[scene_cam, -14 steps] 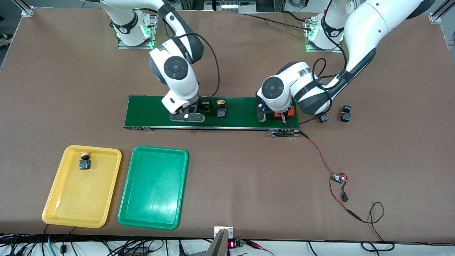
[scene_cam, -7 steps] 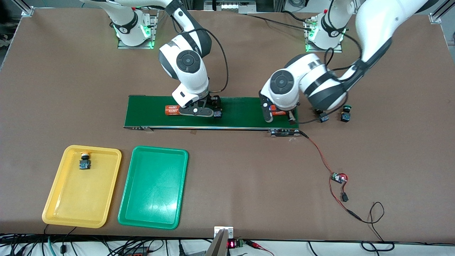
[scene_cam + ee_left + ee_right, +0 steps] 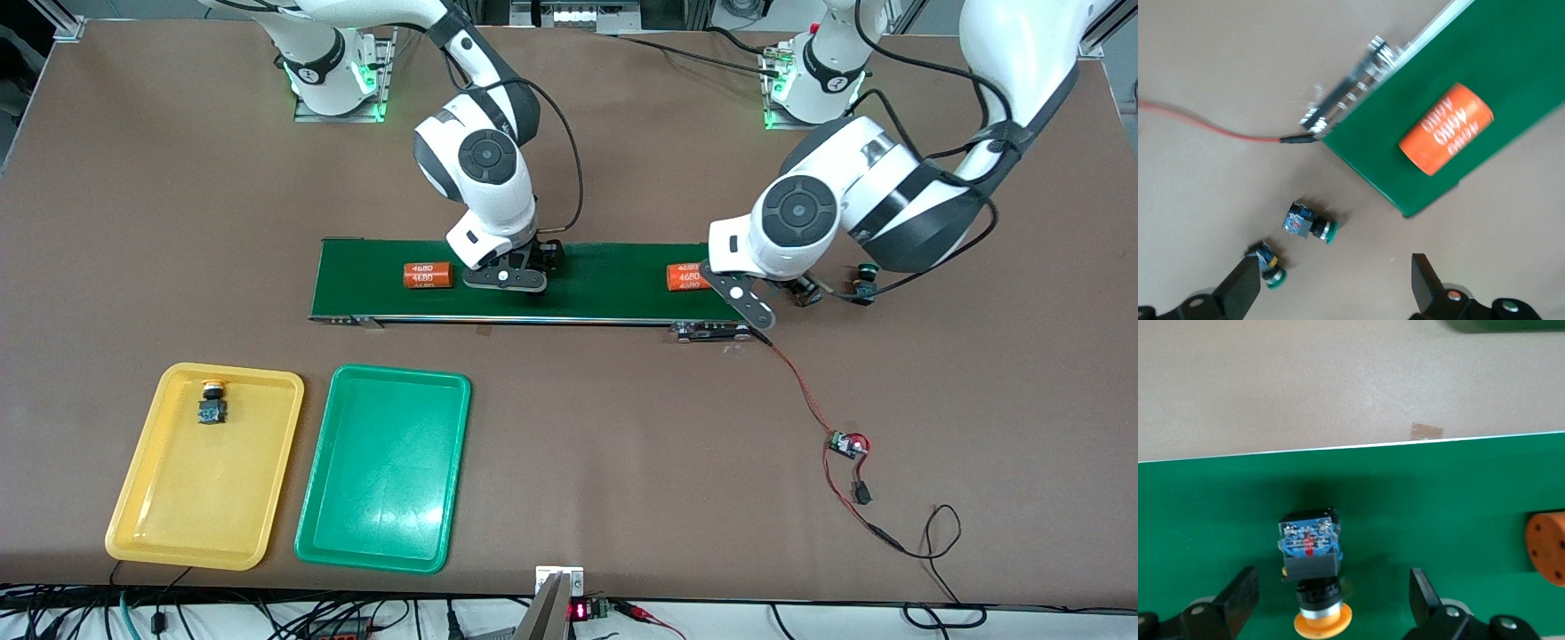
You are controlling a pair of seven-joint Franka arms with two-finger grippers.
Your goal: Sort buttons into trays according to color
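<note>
Both open hands have shifted along the green belt on the brown table: left hand, right hand.

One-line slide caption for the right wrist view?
Open right tool straddles a yellow-capped button lying on the green conveyor belt, orange cylinder beside it.

left pincer: raised, fingers spread | right pincer: low, fingers spread
</note>
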